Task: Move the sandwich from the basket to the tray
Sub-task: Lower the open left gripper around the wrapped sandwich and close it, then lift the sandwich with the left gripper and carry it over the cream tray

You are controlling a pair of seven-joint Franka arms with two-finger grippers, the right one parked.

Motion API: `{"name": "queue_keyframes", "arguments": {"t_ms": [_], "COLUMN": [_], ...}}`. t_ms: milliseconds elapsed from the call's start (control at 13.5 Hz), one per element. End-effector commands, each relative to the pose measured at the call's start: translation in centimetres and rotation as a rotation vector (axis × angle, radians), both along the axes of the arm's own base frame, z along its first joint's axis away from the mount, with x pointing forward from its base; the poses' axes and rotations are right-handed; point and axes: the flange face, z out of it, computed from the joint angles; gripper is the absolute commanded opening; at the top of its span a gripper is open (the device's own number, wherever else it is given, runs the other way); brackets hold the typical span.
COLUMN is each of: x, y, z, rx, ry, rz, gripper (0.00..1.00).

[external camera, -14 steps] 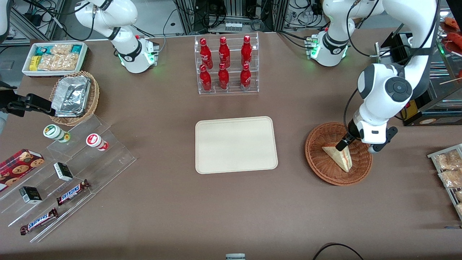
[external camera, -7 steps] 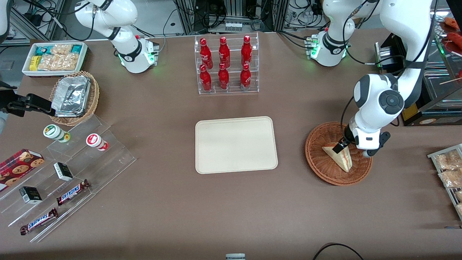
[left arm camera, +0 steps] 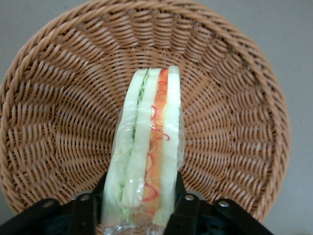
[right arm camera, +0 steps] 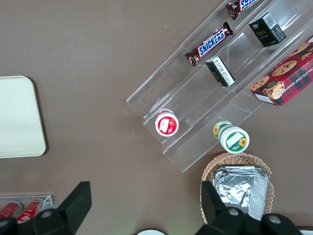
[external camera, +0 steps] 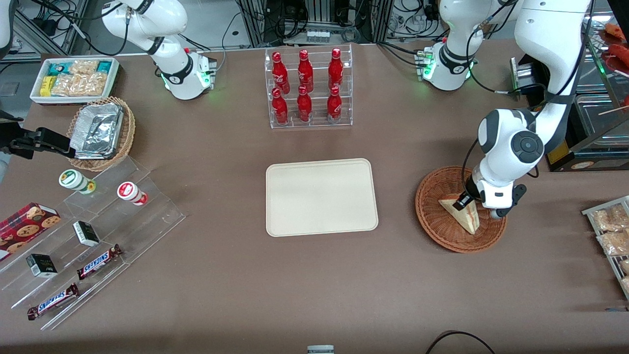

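Sandwich (external camera: 461, 213) lies in the basket (external camera: 435, 223), toward the working arm's end of the counter (external camera: 314, 285), well apart from the tray (external camera: 322, 196). End effector (external camera: 465, 201) is over the basket at the wedge's wide end. Wrist view: one finger (left arm camera: 83, 215) stands on each side of the sandwich (left arm camera: 145, 156), spread just wider than the bread; contact with the faces cannot be confirmed, so I read it as open around the wedge, not yet clamped.

Handling (judgement): light, soft, easily crushed. Clear film wrap shows glare, so likely slippery. Bread faces would compress under a hard pinch and filling could squeeze out. Best hold is across the two flat bread faces at the thick end, where the fingers already sit, with modest force.

Orientation: wedge rests on its side edge, cut face with red and green layers up toward the wrist camera. Long axis runs from the wide end at the end effector to the narrow tip, which in the front view points toward the camera.
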Motion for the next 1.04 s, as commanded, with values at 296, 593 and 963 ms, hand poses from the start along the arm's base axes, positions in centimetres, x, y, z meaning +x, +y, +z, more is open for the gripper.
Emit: {"name": "queue_keyframes", "arguments": {"t_ms": [296,593,963], "x": [2.5,3.2,1.1], "y": [-1.2,-10.9,-27.3], "z": [9.2,17.7,17.5], "rx": [0.086,0.105,0.063], "ry": [0.060,0.065,0.022], "rz": [-0.037,-0.175,-0.378], "gripper": [0.00,0.00,0.00]}}
